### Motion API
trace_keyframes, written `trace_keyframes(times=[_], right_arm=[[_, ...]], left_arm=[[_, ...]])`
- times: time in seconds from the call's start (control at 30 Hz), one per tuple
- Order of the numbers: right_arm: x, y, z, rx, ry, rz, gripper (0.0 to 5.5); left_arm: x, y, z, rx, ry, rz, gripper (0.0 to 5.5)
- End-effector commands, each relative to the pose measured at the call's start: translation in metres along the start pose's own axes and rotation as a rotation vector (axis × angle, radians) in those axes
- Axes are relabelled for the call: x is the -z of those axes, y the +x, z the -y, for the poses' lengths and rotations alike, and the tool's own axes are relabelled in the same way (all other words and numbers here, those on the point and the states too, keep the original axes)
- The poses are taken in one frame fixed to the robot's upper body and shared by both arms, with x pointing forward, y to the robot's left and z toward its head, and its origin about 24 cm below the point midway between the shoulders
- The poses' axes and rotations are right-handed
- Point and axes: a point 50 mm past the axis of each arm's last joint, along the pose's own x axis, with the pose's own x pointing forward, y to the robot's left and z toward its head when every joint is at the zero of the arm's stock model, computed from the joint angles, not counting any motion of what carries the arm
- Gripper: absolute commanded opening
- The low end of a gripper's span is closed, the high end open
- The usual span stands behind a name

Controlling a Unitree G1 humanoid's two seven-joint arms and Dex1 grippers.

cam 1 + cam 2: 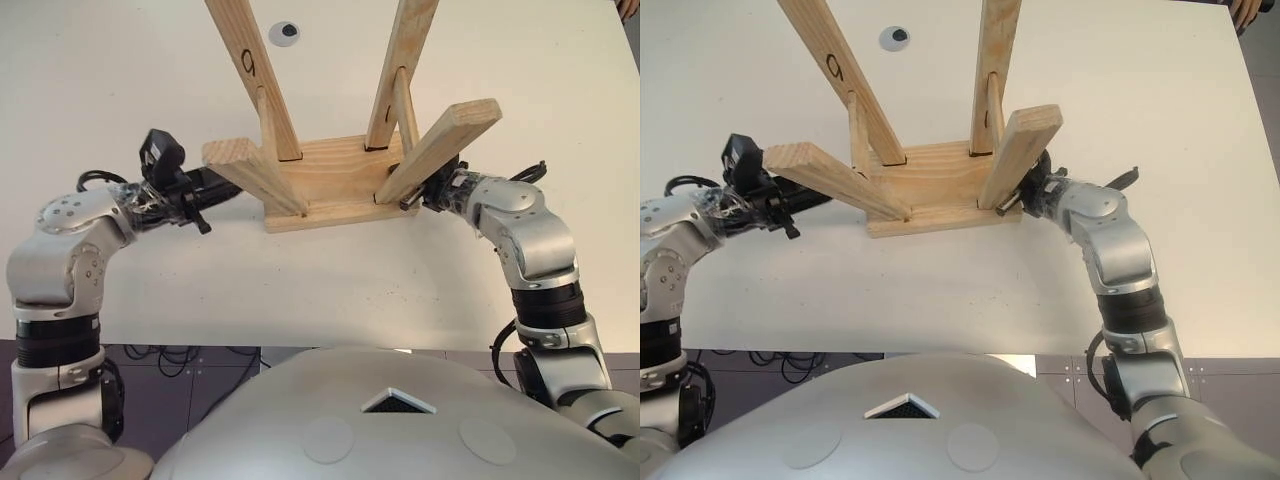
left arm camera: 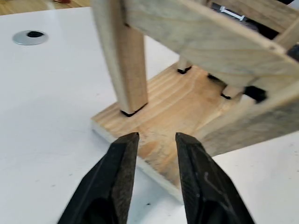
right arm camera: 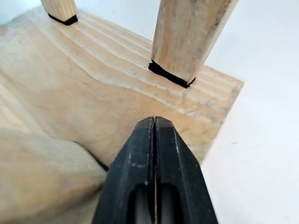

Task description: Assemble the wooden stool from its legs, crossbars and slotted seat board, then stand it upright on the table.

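Two grippers flank the upturned stool (image 1: 280, 125) on my table (image 1: 300, 280), seat board (image 1: 335, 185) flat between them, legs (image 1: 830, 60) skyward: left gripper (image 2: 156, 140) spread at its left edge, right gripper (image 3: 154, 122) pinched shut, empty, opposite.

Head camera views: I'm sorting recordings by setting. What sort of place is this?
Probably a robotics lab bench: a white table with a round cable port, loose cables on the floor, an upside-down wooden stool.
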Motion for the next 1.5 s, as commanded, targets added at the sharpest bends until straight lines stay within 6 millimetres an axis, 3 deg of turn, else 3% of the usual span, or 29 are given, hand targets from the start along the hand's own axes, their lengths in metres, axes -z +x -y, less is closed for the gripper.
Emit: trace_keyframes(times=[0.03,0.17,0.33,0.47,0.6,0.9,1.17,1.37,1.5], right_arm=[[-0.012,-0.009,0.01,-0.057,0.231,0.037,0.66],[-0.01,-0.02,0.025,-0.036,0.202,-0.016,1.26],[-0.013,-0.039,0.069,0.006,0.04,-0.057,1.89],[-0.019,-0.06,0.049,-0.354,-0.105,-0.033,1.89],[-0.023,-0.056,0.035,-0.478,-0.147,-0.014,1.89],[-0.026,-0.038,0.045,-0.404,-0.16,0.04,1.89],[-0.017,-0.031,0.021,-0.572,-0.155,0.003,1.89],[-0.016,-0.031,0.017,-0.596,-0.148,0.003,1.04],[-0.014,-0.028,0.015,-0.585,-0.148,0.009,0.56]], left_arm=[[0.005,0.002,0.007,0.011,-0.005,0.035,2.06],[0.02,0.004,0.011,0.022,-0.052,-0.008,2.58],[0.023,0.01,0.008,0.012,-0.066,0.018,3.13],[0.02,0.018,0.006,0.027,-0.065,0.044,3.13],[0.016,0.027,0.006,0.061,-0.058,0.062,3.13],[0.016,0.019,0.004,0.097,-0.063,0.018,3.13],[0.018,0.023,0.009,0.132,-0.076,0.015,3.13],[0.017,0.031,0.008,0.146,-0.073,0.028,3.16],[0.016,0.029,0.005,0.144,-0.071,0.014,2.63]])
